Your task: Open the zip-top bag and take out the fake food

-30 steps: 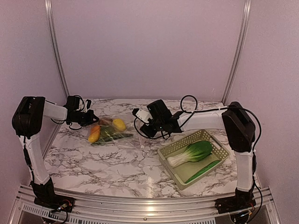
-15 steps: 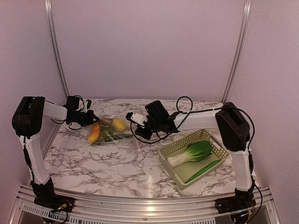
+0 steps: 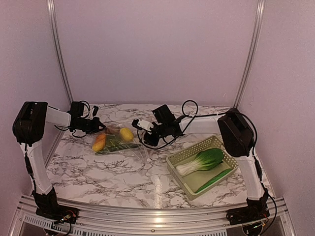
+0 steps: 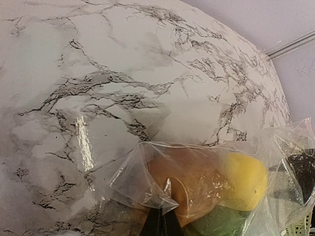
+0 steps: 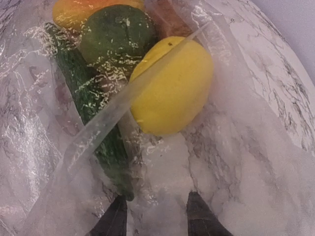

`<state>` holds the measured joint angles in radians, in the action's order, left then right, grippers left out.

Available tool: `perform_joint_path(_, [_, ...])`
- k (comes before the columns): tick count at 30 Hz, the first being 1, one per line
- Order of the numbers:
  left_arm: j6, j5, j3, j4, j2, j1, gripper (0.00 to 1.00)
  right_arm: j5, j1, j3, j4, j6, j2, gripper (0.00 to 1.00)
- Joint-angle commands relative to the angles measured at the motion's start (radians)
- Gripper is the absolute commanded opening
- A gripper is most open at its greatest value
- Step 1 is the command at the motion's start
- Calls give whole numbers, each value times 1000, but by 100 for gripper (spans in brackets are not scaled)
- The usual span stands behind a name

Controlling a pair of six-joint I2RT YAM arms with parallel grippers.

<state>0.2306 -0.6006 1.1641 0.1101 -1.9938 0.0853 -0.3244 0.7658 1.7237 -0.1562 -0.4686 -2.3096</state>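
Zip-top bag (image 3: 132, 147) stays clamped by left tool (image 4: 160, 225) (right tool (image 5: 156, 219), jaws apart, has come nearer).

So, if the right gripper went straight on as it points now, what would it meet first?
The right gripper would probably meet the film of the zip-top bag first, the lemon just behind; depth is unclear.

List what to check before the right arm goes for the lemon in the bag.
1. Left fingers pinching the zip-top bag: ok.
2. Right fingers apart, nothing between them: ok.
3. Lemon straight ahead of the right fingers: ok.
4. Path clear: not ok, the zipper strip crosses the lemon.
5. Bag mouth fully open: cannot tell.
6. Bare floor left in the basket: ok.
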Motion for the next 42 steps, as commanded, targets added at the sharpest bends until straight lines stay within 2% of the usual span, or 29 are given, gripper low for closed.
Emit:
perform_joint_path(1, [-27,-31,3,-55,8,7,0,-114,1,22,-45,-24,-13,41])
perform_joint_path(6, [-24,-38,-1,-50,9,10,0,-139,30,39,-63,-31,-41,45])
perform_joint_path(11, [-27,-40,-7,-46,13,22,0,-158,43,122,-111,-19,-105,49])
perform_joint_path(19, [-30,-31,-1,-53,12,34,0,-160,69,199,-151,-14,-167,49])
perform_joint_path(21, [-30,-21,-2,-54,12,34,0,-157,70,206,-163,-15,-171,45])
perform_joint_path(25, [-36,23,-6,-63,18,33,0,-145,70,173,-167,-16,-123,28])
perform_joint_path(31, [2,92,-30,-31,43,8,0,-117,72,68,-139,14,-1,16])
perform_joint_path(38, [45,154,-61,12,58,-19,0,-48,72,-69,-104,51,154,11])
perform_joint_path(42, [62,159,-65,30,48,-26,0,33,76,-89,-158,48,221,10])
